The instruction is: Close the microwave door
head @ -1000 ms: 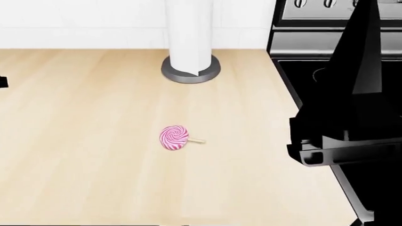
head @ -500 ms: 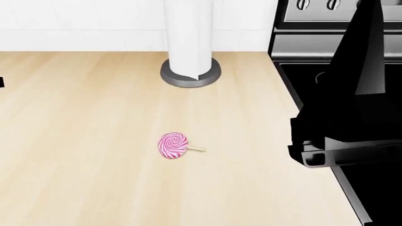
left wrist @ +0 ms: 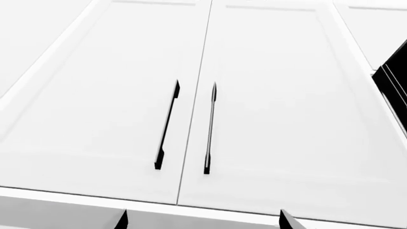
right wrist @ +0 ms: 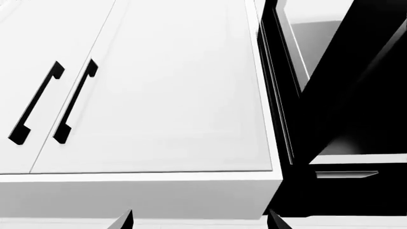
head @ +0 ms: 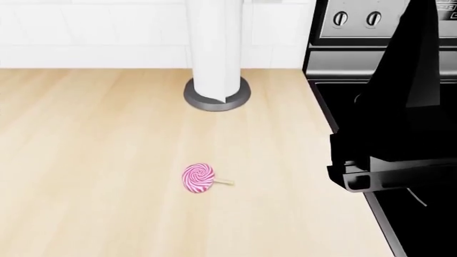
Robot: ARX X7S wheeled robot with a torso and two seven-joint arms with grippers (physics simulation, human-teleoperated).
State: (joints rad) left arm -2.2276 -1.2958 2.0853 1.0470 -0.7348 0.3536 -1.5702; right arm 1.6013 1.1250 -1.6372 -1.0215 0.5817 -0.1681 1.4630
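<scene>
The black microwave door [head: 407, 107] stands open and juts out over the stove at the right of the head view. In the right wrist view the microwave [right wrist: 283, 109] sits just right of the white upper cabinets, and its open door [right wrist: 362, 86] swings out toward the camera. My right gripper [right wrist: 198, 222] is open with nothing between its tips, below and short of the cabinet's bottom edge. My left gripper [left wrist: 202, 222] is also open and empty, facing two cabinet doors, with the microwave's edge [left wrist: 395, 81] far to one side. Neither gripper shows in the head view.
A paper towel roll [head: 214, 48] stands on the wooden counter [head: 93, 160], and a pink swirl lollipop [head: 198, 178] lies nearer. The black stove [head: 414, 225] with knobs [head: 341, 19] is at the right. Black bar handles [left wrist: 167, 125] [right wrist: 75, 101] run down the cabinet doors.
The head view has tilted upward: the lollipop and towel roll sit lower in the picture and the stove knobs show more. A dark bit at the left edge has left the view.
</scene>
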